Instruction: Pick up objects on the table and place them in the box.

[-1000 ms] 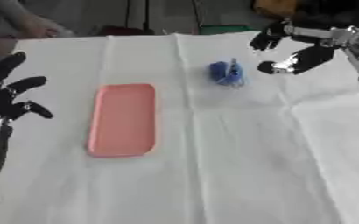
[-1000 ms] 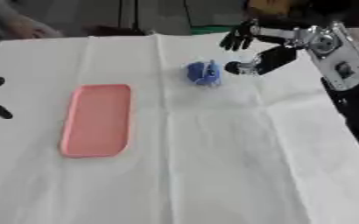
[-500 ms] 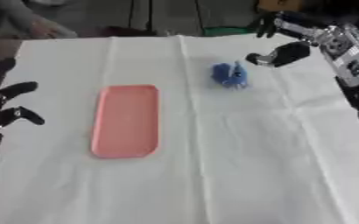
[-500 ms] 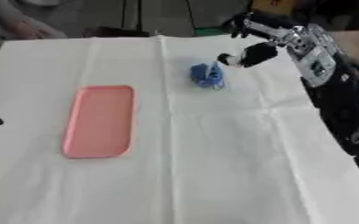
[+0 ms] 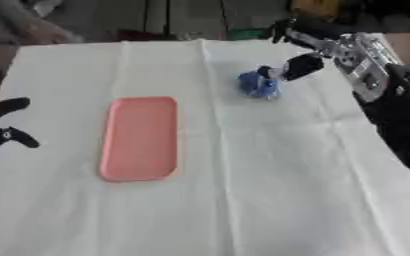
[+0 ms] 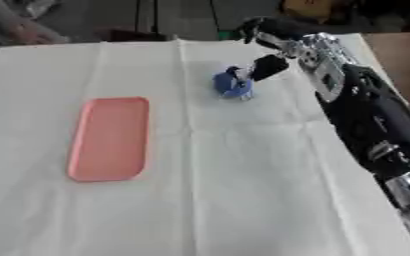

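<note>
A small blue crumpled object [image 5: 257,86] lies on the white cloth just right of centre, toward the far side. My right hand [image 5: 335,45] reaches in from the upper right and is open. Its thumb [image 5: 301,66] points down and left, with the tip right at the blue object's upper right side, while its fingers stretch over the table's far edge. A flat pink tray [image 5: 141,137] with rounded corners lies left of centre and holds nothing. My left hand [image 5: 5,107] shows at the left edge, open with its fingers spread, well away from the tray.
The white cloth [image 5: 252,180] covers most of the table, with fold lines running front to back. Beyond the far edge stand dark legs and a small green thing [image 5: 243,34]. My right forearm [image 6: 366,115] hangs over the cloth's right side.
My right hand has come left and down, bringing its thumb up to the blue object. The left hand has barely moved. The camera has hardly shifted.
</note>
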You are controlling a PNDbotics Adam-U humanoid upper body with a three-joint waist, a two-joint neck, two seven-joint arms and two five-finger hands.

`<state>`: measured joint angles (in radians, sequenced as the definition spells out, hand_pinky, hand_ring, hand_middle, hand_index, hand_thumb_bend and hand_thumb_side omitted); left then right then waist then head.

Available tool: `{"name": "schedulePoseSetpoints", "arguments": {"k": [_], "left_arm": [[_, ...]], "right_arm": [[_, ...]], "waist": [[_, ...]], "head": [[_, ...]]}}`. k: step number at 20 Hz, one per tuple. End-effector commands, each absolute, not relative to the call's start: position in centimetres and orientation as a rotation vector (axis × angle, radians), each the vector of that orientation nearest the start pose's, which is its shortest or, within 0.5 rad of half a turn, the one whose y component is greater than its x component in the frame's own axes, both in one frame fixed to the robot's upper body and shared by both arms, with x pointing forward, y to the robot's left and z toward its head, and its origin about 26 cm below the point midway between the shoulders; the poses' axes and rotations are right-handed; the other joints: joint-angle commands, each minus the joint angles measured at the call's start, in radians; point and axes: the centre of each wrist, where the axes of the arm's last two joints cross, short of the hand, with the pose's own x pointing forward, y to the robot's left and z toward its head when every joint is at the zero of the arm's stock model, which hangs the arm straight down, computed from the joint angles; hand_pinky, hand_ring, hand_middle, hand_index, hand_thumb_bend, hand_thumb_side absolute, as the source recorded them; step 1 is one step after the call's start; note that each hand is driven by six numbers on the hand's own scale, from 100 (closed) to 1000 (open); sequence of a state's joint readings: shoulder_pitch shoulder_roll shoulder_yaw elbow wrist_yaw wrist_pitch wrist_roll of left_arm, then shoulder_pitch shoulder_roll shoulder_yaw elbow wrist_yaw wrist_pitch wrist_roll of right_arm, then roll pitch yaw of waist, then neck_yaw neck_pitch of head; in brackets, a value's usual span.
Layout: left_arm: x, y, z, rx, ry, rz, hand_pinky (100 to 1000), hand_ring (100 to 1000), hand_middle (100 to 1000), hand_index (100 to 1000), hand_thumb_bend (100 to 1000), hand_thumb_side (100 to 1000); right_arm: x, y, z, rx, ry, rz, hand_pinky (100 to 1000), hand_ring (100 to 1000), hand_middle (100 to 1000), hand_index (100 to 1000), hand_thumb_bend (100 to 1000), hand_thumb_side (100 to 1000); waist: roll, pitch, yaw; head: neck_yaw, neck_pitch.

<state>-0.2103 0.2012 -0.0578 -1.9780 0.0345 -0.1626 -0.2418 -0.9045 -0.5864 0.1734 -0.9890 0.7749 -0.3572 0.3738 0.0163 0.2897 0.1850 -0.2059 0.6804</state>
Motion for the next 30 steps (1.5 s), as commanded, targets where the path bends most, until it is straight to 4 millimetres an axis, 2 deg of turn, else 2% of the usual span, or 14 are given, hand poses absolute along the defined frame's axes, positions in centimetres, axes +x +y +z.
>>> {"name": "schedulePoseSetpoints", "arguments": {"k": [1,7,14,15,17,21,22,23,25,26,27,28,29,30], "left_arm": [[29.1,23.5,16.7,-0.152,-2.313,-0.571,525,843,974,980,136,790],[29.1,23.5,16.7,-0.154,-2.314,-0.571,526,844,974,981,134,790],[29.1,23.5,16.7,-0.157,-2.318,-0.572,527,844,974,981,132,788],[29.2,23.5,16.7,-0.157,-2.318,-0.572,527,845,974,981,131,788],[29.1,23.5,16.7,-0.157,-2.318,-0.572,527,845,974,981,131,788],[29.1,23.4,16.7,-0.158,-2.318,-0.572,527,845,974,982,132,789],[29.1,23.4,16.7,-0.158,-2.317,-0.572,528,846,975,982,132,789],[29.2,23.4,16.7,-0.158,-2.317,-0.572,528,846,975,982,132,789],[29.2,23.4,16.8,-0.159,-2.317,-0.572,528,846,975,982,132,789],[29.2,23.4,16.8,-0.159,-2.317,-0.573,528,846,975,983,133,790],[29.2,23.4,16.7,-0.159,-2.317,-0.573,528,846,975,983,133,790],[29.2,23.4,16.7,-0.159,-2.317,-0.573,528,847,975,983,133,790],[29.2,23.4,16.8,-0.159,-2.317,-0.573,528,847,975,983,133,790],[29.2,23.4,16.8,-0.159,-2.317,-0.573,528,847,976,983,133,790]], "right_arm": [[46.5,-33.1,21.8,-0.894,-1.447,1.641,805,825,817,895,466,622],[46.8,-33.2,20.3,-0.895,-1.377,1.695,813,830,806,891,478,642],[47.0,-32.4,19.6,-0.968,-1.375,1.726,806,818,778,876,460,560],[47.0,-32.4,19.5,-0.978,-1.378,1.728,796,805,755,861,452,463],[47.0,-32.1,19.5,-1.015,-1.389,1.728,777,782,723,837,450,359],[47.0,-31.8,19.4,-1.091,-1.425,1.711,731,724,621,758,449,362],[47.0,-31.8,19.3,-1.105,-1.435,1.706,709,693,566,723,429,357],[47.0,-31.9,19.3,-1.117,-1.443,1.702,709,693,566,723,429,357],[47.0,-31.9,19.2,-1.135,-1.456,1.695,696,671,536,696,407,351],[47.0,-31.9,19.1,-1.144,-1.465,1.689,671,643,497,652,324,325],[47.0,-31.9,19.1,-1.153,-1.475,1.683,671,643,497,652,324,325],[47.0,-31.9,19.0,-1.161,-1.481,1.679,661,631,480,620,235,291],[47.0,-31.9,18.9,-1.168,-1.485,1.675,661,631,480,620,235,291],[47.0,-31.9,18.9,-1.173,-1.487,1.673,651,621,467,603,175,264]], "waist": [[0.0,-0.014,0.0],[0.003,-0.013,-0.002],[0.008,-0.014,-0.002],[0.009,-0.014,-0.001],[0.009,-0.014,0.001],[0.008,-0.013,0.003],[0.008,-0.013,0.002],[0.007,-0.013,0.002],[0.007,-0.013,0.002],[0.006,-0.013,0.001],[0.006,-0.012,0.001],[0.006,-0.012,0.0],[0.006,-0.011,0.0],[0.006,-0.011,0.0]], "head": [[-0.001,-0.012],[0.001,-0.016],[0.003,-0.022],[0.003,-0.022],[0.002,-0.023],[0.003,-0.026],[0.003,-0.027],[0.004,-0.027],[0.004,-0.027],[0.005,-0.027],[0.006,-0.027],[0.006,-0.027],[0.007,-0.026],[0.007,-0.026]]}}
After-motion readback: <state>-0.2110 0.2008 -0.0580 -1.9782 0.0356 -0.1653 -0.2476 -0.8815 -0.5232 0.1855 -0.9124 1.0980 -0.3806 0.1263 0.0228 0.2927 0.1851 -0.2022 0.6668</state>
